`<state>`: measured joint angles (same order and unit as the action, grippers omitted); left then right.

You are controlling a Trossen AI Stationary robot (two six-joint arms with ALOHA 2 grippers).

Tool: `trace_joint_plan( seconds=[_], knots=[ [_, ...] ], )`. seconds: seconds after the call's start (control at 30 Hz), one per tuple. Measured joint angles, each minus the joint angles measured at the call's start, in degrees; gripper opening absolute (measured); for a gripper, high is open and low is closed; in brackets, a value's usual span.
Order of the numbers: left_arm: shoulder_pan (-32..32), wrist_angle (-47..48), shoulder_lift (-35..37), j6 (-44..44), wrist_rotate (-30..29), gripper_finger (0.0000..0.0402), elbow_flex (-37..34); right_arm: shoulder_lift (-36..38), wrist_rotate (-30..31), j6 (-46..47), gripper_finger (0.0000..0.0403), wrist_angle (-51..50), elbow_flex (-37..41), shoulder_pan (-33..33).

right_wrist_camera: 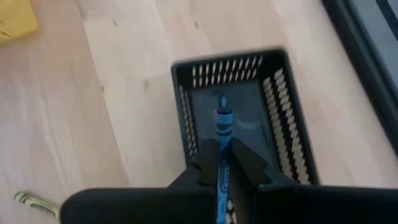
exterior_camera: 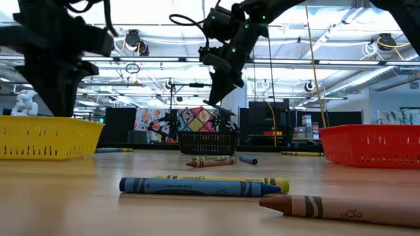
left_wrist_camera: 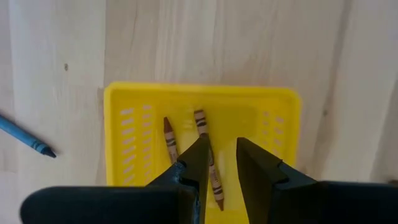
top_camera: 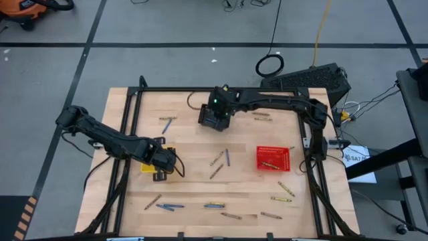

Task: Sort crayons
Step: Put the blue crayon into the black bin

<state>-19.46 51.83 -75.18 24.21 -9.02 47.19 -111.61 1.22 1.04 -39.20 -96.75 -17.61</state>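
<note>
We are early in the sort. In the high view our right end effector (right_wrist_camera: pixel 224 163) hangs over the black basket (top_camera: pixel 212 119) near the upper middle of the frame, pressed together on a blue crayon (right_wrist_camera: pixel 222 121) that points down into the basket and is not yet let go; we cannot make out any other crayon inside it. Our left end effector (left_wrist_camera: pixel 221 163) hovers over the yellow basket (left_wrist_camera: pixel 277 102) at the left of the tabletop (top_camera: pixel 194 154), its fingers spread and holding nothing, with two brown crayons (left_wrist_camera: pixel 169 138) lying in the basket below it. The red basket (top_camera: pixel 273 158) at centre right holds what looks like one olive-yellow crayon. Most of the crayons remain loose: a small cluster (top_camera: pixel 219 161) at the centre, a row along the bottom edge, a few at lower right, and a couple near the top. We judge the greater part of the work is still ahead.
</note>
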Motion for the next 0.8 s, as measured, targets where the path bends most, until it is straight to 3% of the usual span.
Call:
trace_joint_plan(
  seconds=[0.43,0.8],
  knots=[
    [0.00,8.25,-0.02,4.02,0.22,0.0075,4.65,-1.60,-12.15,-11.10,0.0000,4.83,0.00,-5.62],
    [-0.02,9.30,-0.02,5.42,0.21,0.0075,4.73,-7.71,-11.97,-15.26,0.0000,3.85,-0.02,-6.76]
  ],
)
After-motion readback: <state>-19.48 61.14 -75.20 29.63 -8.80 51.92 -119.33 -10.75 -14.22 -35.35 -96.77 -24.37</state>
